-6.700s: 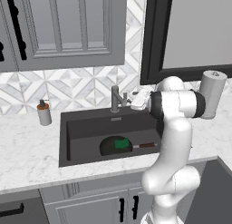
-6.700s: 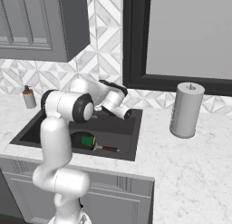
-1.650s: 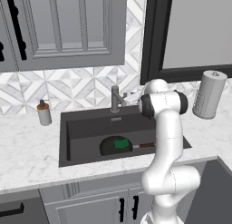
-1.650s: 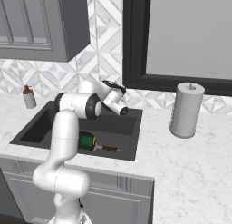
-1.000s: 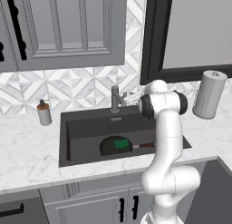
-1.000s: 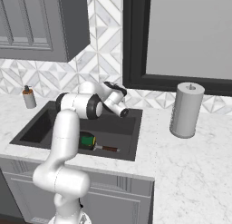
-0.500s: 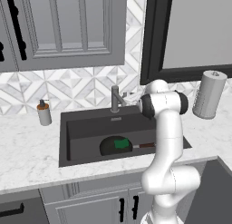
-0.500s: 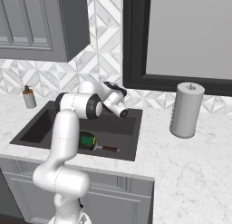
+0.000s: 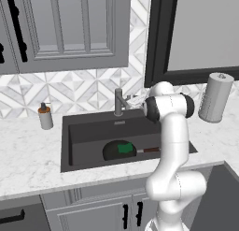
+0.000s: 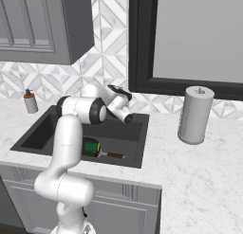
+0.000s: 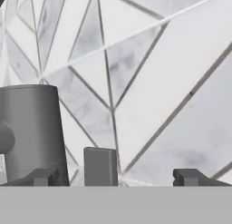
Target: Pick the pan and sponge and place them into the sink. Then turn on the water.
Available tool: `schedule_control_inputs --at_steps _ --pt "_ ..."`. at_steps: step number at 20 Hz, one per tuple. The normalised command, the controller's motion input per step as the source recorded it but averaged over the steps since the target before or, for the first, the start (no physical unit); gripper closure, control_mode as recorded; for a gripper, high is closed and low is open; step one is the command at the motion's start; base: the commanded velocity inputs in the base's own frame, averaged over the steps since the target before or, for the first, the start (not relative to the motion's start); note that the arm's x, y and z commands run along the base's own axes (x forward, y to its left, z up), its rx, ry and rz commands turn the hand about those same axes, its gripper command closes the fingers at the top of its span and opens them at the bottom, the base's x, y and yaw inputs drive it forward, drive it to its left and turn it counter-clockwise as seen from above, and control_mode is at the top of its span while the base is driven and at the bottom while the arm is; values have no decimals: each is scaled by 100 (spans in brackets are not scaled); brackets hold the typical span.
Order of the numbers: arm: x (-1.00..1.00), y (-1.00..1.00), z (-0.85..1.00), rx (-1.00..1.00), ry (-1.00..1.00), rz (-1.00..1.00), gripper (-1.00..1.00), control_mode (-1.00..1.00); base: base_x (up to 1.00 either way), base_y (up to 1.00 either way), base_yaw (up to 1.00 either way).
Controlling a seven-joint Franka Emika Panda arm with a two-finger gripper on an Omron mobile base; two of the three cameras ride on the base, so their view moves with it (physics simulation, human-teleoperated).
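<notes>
With the pan (image 9: 115,150) and the sponge (image 9: 124,147) on it already lying low in the middle of the sink (image 9: 88,132), the tool (image 11: 115,177), jaws wide and empty, sits by the faucet (image 9: 119,101), probably to start the water.

Faucet (image 11: 31,134) crowds the jaws' left — tiled wall (image 11: 158,82) seemingly close ahead.
</notes>
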Motion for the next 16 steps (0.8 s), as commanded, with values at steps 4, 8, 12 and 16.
schedule_control_inputs --at_steps 4,8,12,16 --pt "2 31 4 0 -6 0 -100 -100 0 0 0" --pt "12 28 2 0 -4 -1 -100 -100 0 0 0" --pt "34 0 0 0 0 -4 -100 -100 0 0 0" --pt "42 -15 0 0 0 -6 -100 -100 0 0 0"
